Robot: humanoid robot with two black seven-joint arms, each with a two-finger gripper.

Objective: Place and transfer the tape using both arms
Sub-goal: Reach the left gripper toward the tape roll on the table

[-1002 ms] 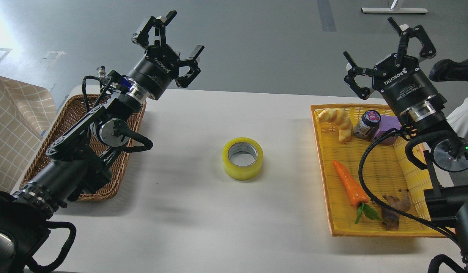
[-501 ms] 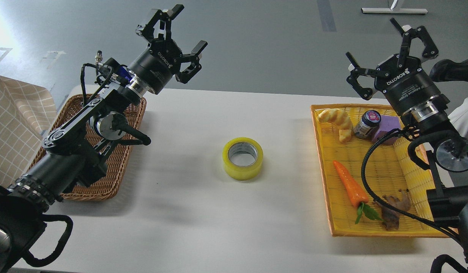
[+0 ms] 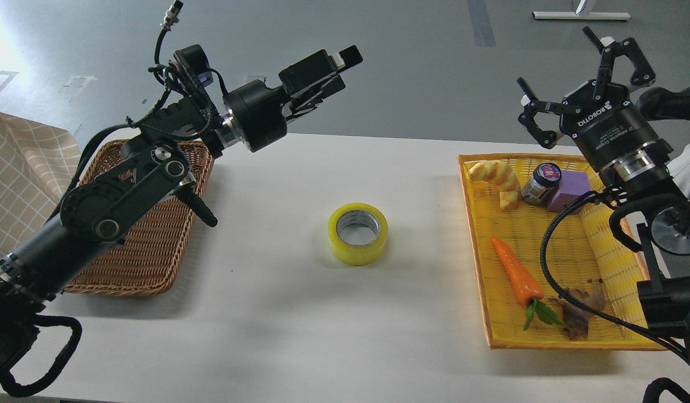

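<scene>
The tape (image 3: 357, 233), a yellow translucent roll with a grey-white core, lies flat on the white table (image 3: 300, 313) near its middle. My left gripper (image 3: 334, 68) is raised above the table's far edge, left of and beyond the tape. It is turned side-on with its fingers overlapping, so I cannot tell how the jaws stand. My right gripper (image 3: 577, 70) is up at the far right above the yellow tray's back edge, fingers spread open and empty. Neither gripper touches the tape.
A brown wicker basket (image 3: 149, 252) sits at the left under my left arm. A yellow tray (image 3: 552, 336) at the right holds a croissant (image 3: 498, 179), a small jar (image 3: 541, 182), a purple block (image 3: 571, 189), a carrot (image 3: 515, 271) and a brown piece (image 3: 580, 310).
My left arm has swung its gripper right and rotated the wrist, so the fingers now point right, side-on. The right gripper has drifted slightly right. The tape has not moved.
</scene>
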